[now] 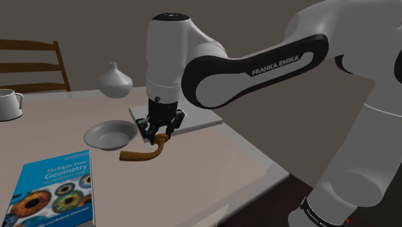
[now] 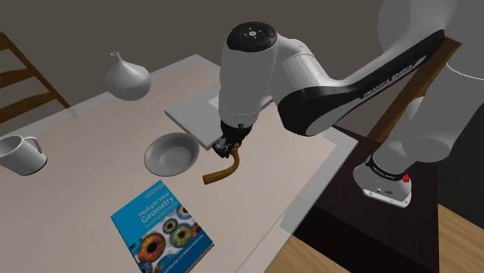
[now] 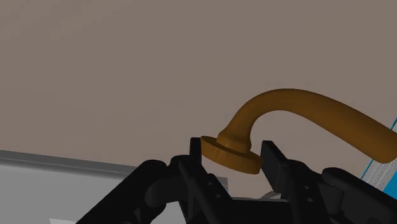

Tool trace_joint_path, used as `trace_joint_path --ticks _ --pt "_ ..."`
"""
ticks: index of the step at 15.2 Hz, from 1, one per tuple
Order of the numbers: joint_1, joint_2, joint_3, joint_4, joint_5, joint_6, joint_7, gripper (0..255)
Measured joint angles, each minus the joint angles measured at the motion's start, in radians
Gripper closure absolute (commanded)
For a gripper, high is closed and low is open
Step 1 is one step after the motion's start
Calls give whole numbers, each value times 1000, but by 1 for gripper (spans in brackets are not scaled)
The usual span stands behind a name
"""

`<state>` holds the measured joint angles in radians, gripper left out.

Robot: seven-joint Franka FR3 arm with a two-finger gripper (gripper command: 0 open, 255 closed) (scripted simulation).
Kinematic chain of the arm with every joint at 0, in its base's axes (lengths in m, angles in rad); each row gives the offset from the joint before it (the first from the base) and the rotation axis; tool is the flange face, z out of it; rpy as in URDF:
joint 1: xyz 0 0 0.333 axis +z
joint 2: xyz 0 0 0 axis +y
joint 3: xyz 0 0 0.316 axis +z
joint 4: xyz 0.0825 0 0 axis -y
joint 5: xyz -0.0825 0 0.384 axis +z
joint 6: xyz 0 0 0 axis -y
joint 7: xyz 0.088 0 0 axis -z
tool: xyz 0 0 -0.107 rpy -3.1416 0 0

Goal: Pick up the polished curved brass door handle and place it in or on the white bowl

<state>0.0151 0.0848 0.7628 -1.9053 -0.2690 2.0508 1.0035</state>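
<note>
A curved brown-gold door handle (image 1: 143, 154) hangs from my gripper (image 1: 160, 137), which is shut on its round base flange. The lever part points away from the fingers toward the shoulder view's left, low over the beige tabletop; whether it touches the table I cannot tell. The white bowl (image 1: 109, 134) sits upright just left of the gripper, a short gap from the handle's tip. The second exterior view has the handle (image 2: 220, 173) under the gripper (image 2: 227, 150), with the bowl (image 2: 172, 152) beside it. In the wrist view the fingers (image 3: 275, 162) clasp the handle (image 3: 299, 108) at its flange.
A flat grey slab (image 1: 193, 119) lies behind the gripper. A blue geometry book (image 1: 55, 190) lies near the front edge, a white mug (image 1: 8, 104) at far left, a grey vase (image 1: 115, 82) at the back. A wooden chair (image 1: 32, 64) stands behind the table; the table edge (image 1: 270, 174) is close by.
</note>
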Motion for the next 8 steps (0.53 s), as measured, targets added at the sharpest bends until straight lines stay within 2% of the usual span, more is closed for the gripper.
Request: trace_joint_path --ticks 8 --pt "-1 -23 4 84 28 -97 -29 255"
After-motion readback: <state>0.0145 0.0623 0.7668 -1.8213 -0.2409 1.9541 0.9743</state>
